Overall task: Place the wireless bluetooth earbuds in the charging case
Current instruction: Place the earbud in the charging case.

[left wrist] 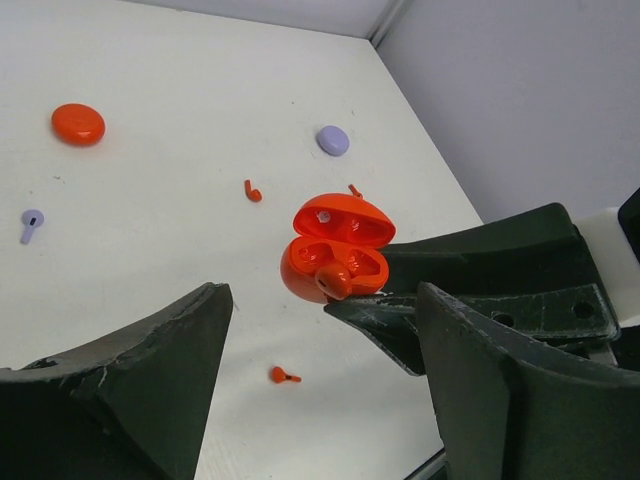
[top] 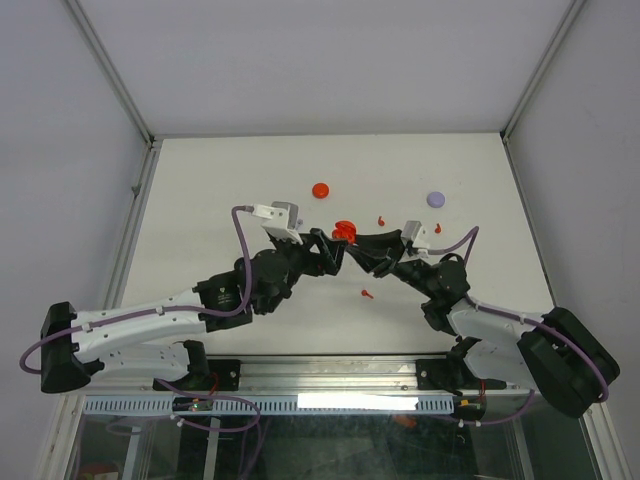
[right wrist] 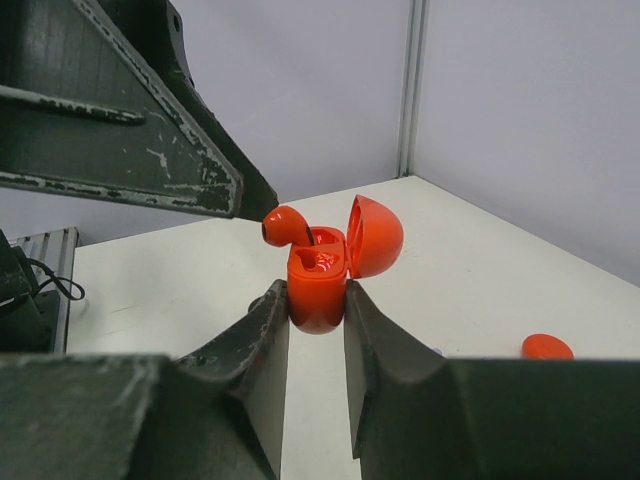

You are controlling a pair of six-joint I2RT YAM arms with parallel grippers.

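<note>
An orange-red charging case [right wrist: 317, 290] stands with its lid open, and my right gripper [right wrist: 316, 300] is shut on its lower half. A red earbud [right wrist: 285, 226] sits tilted in one well of the case, its bulb sticking out over the rim. My left gripper [left wrist: 320, 385] is open just in front of the case [left wrist: 335, 250], with nothing between its fingers. From above, both grippers meet at the case [top: 344, 232] in mid-table. Loose red earbuds [left wrist: 283, 376] [left wrist: 252, 190] and a lavender earbud [left wrist: 31, 224] lie on the table.
A red round disc [top: 320, 189] lies behind the case and a lavender disc [top: 435, 199] at the back right. More red earbuds [top: 367, 294] [top: 437, 228] lie near the right arm. Grey walls close off the table's far side and both sides.
</note>
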